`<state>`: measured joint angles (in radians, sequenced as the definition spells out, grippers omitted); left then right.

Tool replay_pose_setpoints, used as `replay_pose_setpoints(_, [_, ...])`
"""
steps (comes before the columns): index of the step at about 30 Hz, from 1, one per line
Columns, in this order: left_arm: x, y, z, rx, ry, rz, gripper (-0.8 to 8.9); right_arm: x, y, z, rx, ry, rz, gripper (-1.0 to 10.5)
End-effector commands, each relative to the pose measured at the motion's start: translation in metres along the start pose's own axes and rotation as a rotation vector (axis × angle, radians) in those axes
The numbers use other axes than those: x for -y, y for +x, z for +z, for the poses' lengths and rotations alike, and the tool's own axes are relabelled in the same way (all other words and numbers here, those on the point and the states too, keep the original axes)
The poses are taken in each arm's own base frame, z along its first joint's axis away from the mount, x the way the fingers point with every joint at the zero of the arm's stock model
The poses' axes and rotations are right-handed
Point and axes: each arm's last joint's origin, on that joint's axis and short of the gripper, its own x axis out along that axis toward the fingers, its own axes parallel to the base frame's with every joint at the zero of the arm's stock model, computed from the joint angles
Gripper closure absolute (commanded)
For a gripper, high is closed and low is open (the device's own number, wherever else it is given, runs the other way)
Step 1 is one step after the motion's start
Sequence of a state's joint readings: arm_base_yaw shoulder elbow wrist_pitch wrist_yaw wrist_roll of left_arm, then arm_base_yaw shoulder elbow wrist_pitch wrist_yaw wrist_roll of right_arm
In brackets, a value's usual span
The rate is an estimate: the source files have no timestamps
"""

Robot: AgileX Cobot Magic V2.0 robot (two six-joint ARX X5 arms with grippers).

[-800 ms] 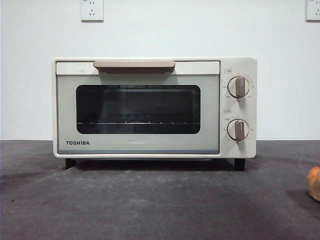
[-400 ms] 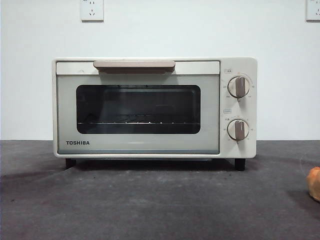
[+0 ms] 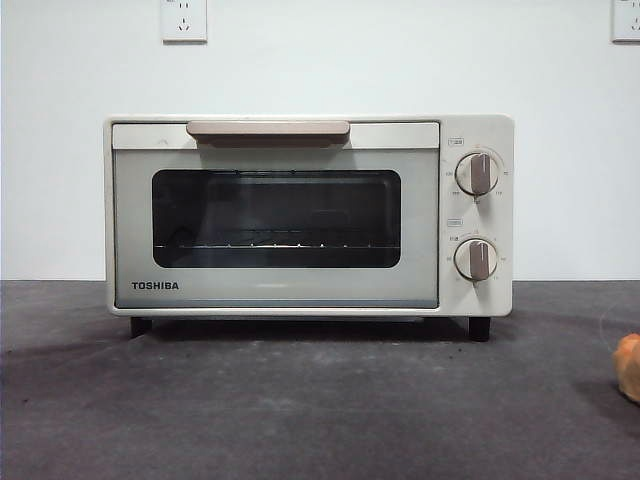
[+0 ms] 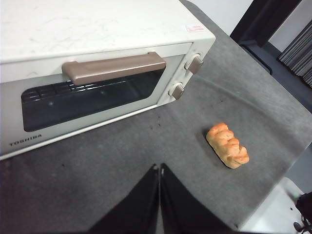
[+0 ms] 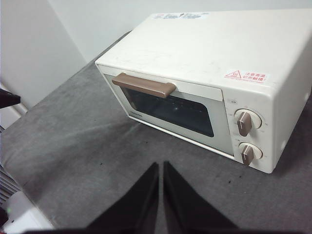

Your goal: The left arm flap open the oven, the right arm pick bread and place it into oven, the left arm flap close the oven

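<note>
The cream-white TOSHIBA oven [image 3: 300, 215] stands on the grey mat with its door closed and its tan handle [image 3: 268, 130] across the top. It also shows in both wrist views: oven [image 4: 92, 53], oven [image 5: 214, 73]. The bread [image 4: 227, 145], a golden-brown knobbly roll, lies on the mat in front of the oven on its knob side; in the front view only an edge of the bread [image 3: 629, 366] shows at the right border. My left gripper [image 4: 159, 168] hangs shut above the mat, short of the oven door. My right gripper [image 5: 161, 165] is shut too, high above the mat.
Two beige knobs [image 3: 477, 173] sit on the oven's right panel. A white wall with sockets [image 3: 184, 18] stands behind. The mat's edge [image 4: 273, 195] runs close beyond the bread, with a white surface past it.
</note>
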<state>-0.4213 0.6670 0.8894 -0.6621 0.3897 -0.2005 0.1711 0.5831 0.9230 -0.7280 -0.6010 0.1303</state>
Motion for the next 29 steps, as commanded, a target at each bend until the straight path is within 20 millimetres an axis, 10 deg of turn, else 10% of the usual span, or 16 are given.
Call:
replay_pose_setpoints(1, [0.003, -0.003, 0.006, 0.033, 0.05, -0.009, 7.68, -0.002, -0.001, 0.004, 0.013, -0.027, 0.007, 8.9])
replay_pose_setpoints(12, [0.005, -0.003, 0.014, 0.113, 0.085, -0.024, 2.96, -0.002, -0.001, 0.004, 0.013, -0.022, 0.007, 4.2])
replay_pose_setpoints(29, [0.005, -0.003, 0.014, 0.113, 0.084, -0.024, 2.9, 0.018, 0.019, -0.017, -0.29, 0.205, -0.144, 4.2])
